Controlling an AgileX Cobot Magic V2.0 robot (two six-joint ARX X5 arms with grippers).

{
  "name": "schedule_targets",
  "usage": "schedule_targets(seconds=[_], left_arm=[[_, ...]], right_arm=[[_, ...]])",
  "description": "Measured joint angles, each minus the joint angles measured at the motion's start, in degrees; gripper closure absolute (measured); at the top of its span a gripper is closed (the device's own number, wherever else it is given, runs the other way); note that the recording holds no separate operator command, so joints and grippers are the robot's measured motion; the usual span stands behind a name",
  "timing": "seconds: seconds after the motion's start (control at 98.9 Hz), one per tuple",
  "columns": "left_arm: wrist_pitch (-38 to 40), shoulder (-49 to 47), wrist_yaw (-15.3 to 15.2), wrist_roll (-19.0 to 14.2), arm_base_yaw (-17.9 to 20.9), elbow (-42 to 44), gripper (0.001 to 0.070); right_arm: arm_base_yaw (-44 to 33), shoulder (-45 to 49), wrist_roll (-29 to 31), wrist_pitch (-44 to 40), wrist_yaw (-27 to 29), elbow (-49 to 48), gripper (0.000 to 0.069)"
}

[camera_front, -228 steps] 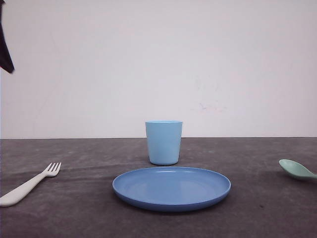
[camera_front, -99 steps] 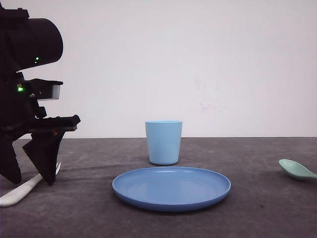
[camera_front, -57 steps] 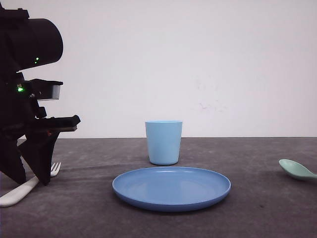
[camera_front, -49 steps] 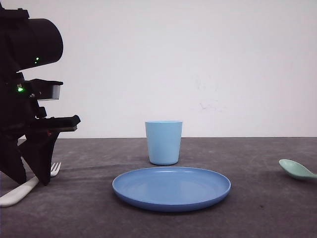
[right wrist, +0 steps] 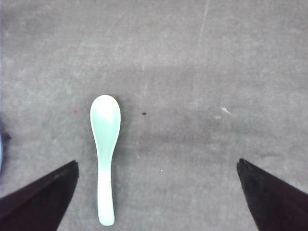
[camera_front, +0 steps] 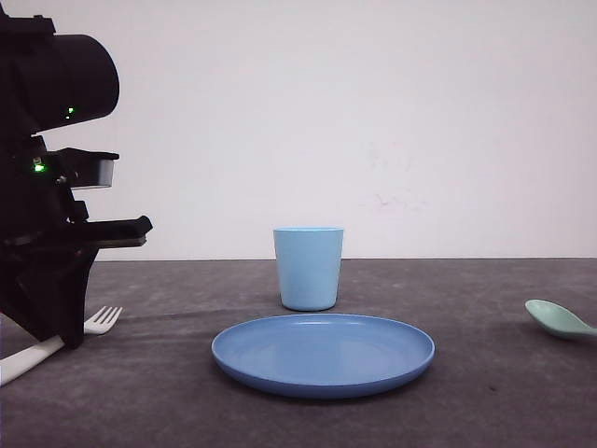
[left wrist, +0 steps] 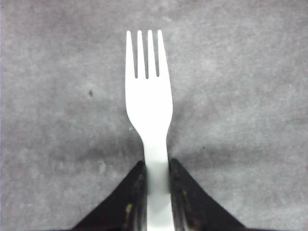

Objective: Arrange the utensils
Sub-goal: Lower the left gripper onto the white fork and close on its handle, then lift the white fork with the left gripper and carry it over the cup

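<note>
Change: since a moment ago the left gripper (left wrist: 157,192) has dropped over the fork (left wrist: 148,103), its fingers (left wrist: 137,195) now pinching the handle.
Fork: on the counter (camera_front: 485,411), left of the blue plate (camera_front: 323,353).
Spoon: mint-green spoon (right wrist: 105,151) lies untouched at far right.
Right gripper: its fingers (right wrist: 43,192) spread wide, hovering.
Progress: first grasp made; both utensils still unplaced.

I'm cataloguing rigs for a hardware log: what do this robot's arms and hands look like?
The left arm is matte black and bulky, with a rounded cylindrical housing and small green indicator lights. The left hand has black wedge-shaped fingers with scuffed inner edges. The right hand has similar black triangular fingers.
</note>
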Motion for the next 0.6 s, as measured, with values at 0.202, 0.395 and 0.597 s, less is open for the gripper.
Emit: schedule_targets(seconds=[0.202, 0.395, 0.597], left_arm=[[-0.55, -1.77, 0.13, 0.00, -0.79, 0.09, 0.0662], [-0.68, -6.49, 0.26, 0.00, -2.10, 3.43, 0.0662], [-0.48, -7.76, 2.93, 0.00, -4.66, 6.25, 0.0662]], right_arm=[[0.00, 0.00, 0.00, -0.07, 0.00, 0.00, 0.0026], [0.00, 0.00, 0.00, -0.15, 0.00, 0.00, 0.0026], [0.00, 0.00, 0.00, -0.15, 0.00, 0.00, 0.0026]])
